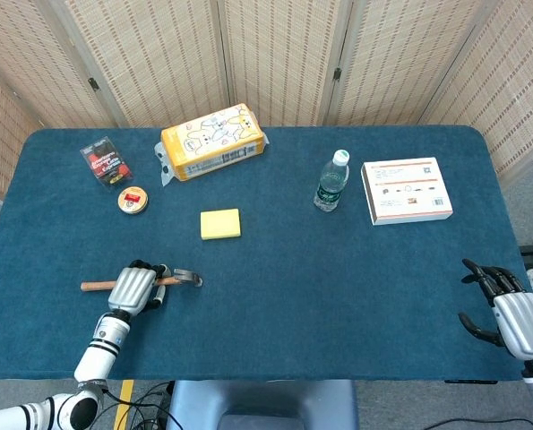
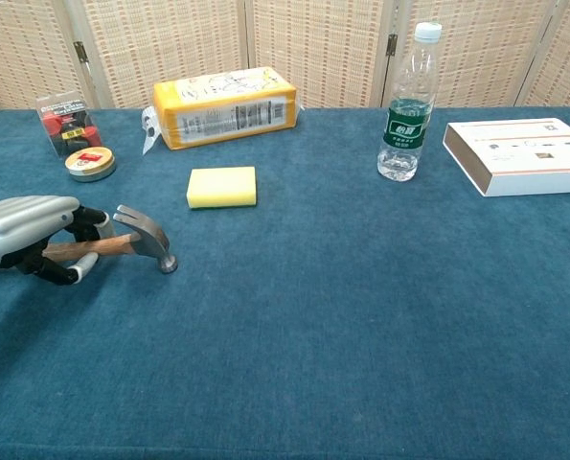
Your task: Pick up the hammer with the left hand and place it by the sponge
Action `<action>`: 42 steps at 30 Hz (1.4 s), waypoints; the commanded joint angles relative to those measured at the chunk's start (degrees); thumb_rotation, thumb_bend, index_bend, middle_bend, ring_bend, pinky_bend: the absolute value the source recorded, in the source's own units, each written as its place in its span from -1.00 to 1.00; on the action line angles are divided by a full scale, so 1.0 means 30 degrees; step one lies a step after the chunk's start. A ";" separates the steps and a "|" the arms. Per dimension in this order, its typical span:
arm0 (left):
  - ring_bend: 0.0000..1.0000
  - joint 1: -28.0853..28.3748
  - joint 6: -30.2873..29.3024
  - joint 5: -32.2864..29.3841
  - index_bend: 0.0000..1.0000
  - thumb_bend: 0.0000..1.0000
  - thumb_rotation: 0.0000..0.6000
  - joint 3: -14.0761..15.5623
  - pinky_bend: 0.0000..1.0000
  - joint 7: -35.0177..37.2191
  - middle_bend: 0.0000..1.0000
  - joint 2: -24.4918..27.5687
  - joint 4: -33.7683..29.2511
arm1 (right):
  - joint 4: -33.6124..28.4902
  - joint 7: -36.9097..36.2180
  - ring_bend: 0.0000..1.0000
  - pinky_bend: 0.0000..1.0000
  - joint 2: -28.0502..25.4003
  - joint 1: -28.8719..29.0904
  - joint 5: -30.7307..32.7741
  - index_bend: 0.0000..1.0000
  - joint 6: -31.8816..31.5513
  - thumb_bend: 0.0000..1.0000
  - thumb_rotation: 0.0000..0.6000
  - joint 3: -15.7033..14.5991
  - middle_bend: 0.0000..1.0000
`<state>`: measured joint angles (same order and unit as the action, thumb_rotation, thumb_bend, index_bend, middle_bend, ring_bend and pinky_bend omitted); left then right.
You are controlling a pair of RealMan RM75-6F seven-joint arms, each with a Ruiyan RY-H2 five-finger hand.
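Note:
The hammer (image 1: 187, 279) (image 2: 148, 237), with a wooden handle and a steel head, lies on the blue table at the near left, head pointing right. My left hand (image 1: 132, 289) (image 2: 26, 230) lies over the handle's middle, its fingers curled around the wood; the handle's end sticks out to the left in the head view. The yellow sponge (image 1: 220, 224) (image 2: 221, 187) lies farther back and to the right of the hammer, apart from it. My right hand (image 1: 508, 313) hangs at the table's near right edge, fingers apart and holding nothing.
At the back left are a yellow package (image 1: 212, 141), a round tin (image 1: 133, 200) and a red-and-black pack (image 1: 107, 161). A water bottle (image 1: 331, 182) stands at centre right with a white box (image 1: 407, 190) beside it. The table (image 1: 338, 287) is covered in blue cloth.

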<state>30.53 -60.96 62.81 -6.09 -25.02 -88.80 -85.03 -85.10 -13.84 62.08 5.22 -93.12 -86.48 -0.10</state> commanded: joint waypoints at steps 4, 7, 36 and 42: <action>-0.24 0.0120 0.0143 -0.0312 -0.18 0.21 0.90 -0.0009 -0.46 -0.0259 0.00 0.0017 -0.0015 | 0.0019 -0.0031 -0.60 -0.62 -0.0006 -0.0075 0.0005 -0.80 -0.0095 -0.59 1.00 -0.0011 -0.33; -0.19 0.0130 0.0101 -0.0307 -0.13 0.21 0.97 0.0029 -0.44 -0.0303 0.06 0.0019 0.0020 | 0.0004 -0.0015 -0.60 -0.62 -0.0015 -0.0108 -0.0012 -0.80 -0.0131 -0.60 1.00 -0.0025 -0.33; 0.49 0.1206 -0.1814 0.6830 0.55 0.48 0.37 -0.0929 0.78 1.0808 0.85 0.0372 0.3489 | -0.0753 0.0648 -0.60 -0.62 -0.0258 -0.0397 -0.0099 -0.80 -0.0421 -0.60 1.00 -0.0060 -0.33; 0.52 0.2294 -0.1972 0.7544 0.57 0.48 0.30 -0.1487 0.82 1.1830 0.88 -0.0611 0.5583 | -0.0811 0.0717 -0.60 -0.62 -0.0287 -0.0509 -0.0048 -0.80 -0.0507 -0.59 1.00 -0.0069 -0.33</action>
<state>36.22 -66.55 84.68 -9.80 9.31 -89.42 -70.20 -87.52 -11.69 61.23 3.68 -93.26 -87.99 -0.31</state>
